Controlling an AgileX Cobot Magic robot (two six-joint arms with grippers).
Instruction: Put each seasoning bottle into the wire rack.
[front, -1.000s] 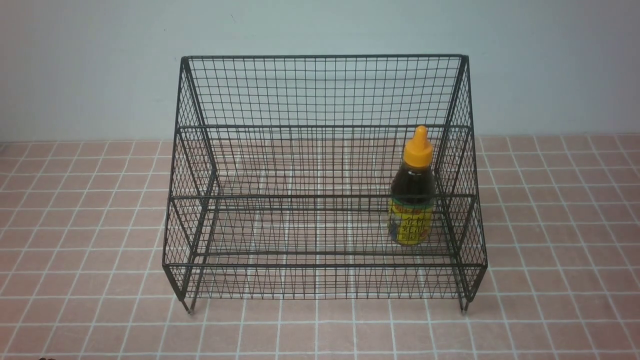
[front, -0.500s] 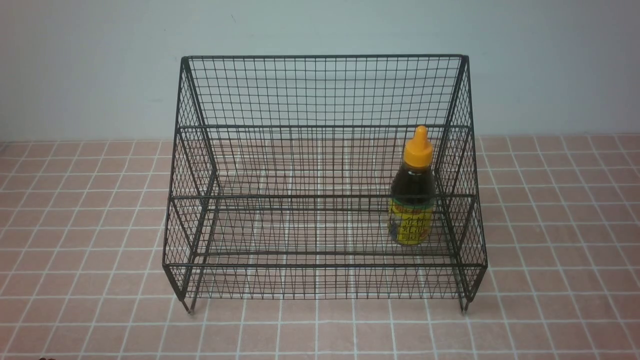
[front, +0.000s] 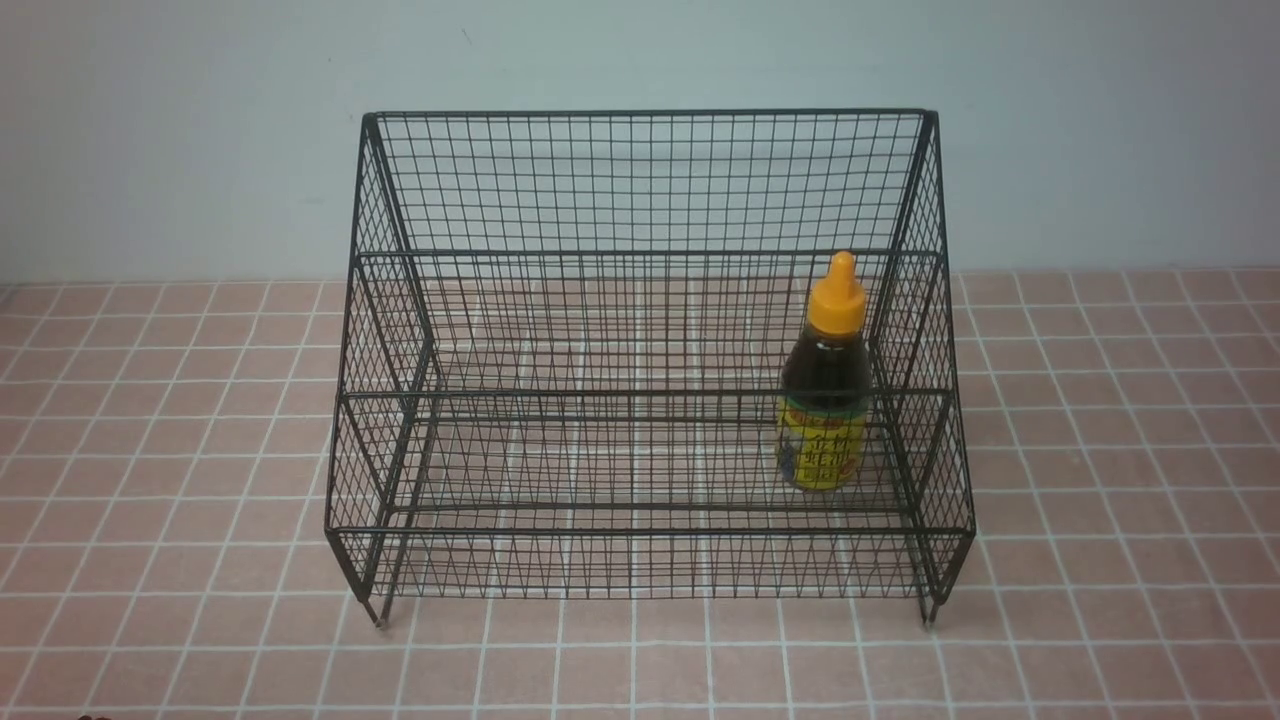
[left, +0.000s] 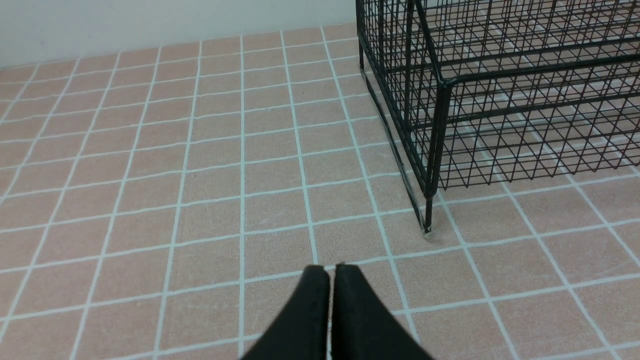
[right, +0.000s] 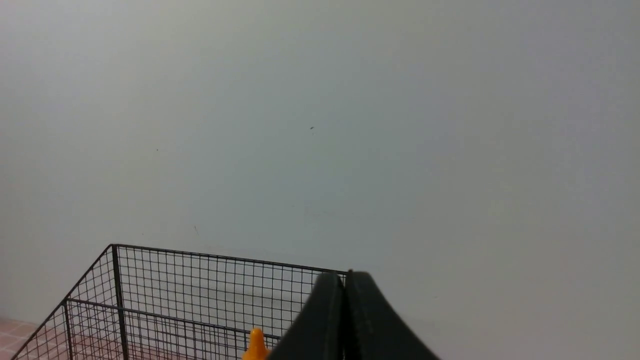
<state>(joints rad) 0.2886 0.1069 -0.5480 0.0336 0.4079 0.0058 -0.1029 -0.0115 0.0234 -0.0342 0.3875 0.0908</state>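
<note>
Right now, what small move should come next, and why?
Probably none toward the bottle: ease both arms into rest. The seasoning bottle stands inside the wire rack, toward its right end. The left gripper and right gripper are shut with nothing held, and no other bottle shows.

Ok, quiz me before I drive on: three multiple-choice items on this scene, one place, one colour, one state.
1. Where is the dark-liquid seasoning bottle?
A) Behind the black wire-mesh rack
B) Inside it, toward its right side
C) Inside it, toward its left side

2. What colour is its pointed cap?
A) Orange-yellow
B) Green
C) White

3. How is the bottle standing?
A) Lying flat
B) Upside down
C) Upright

1: B, seen through the mesh near the right side panel.
2: A, plain above the mesh bar.
3: C, nozzle up, label below.
</note>
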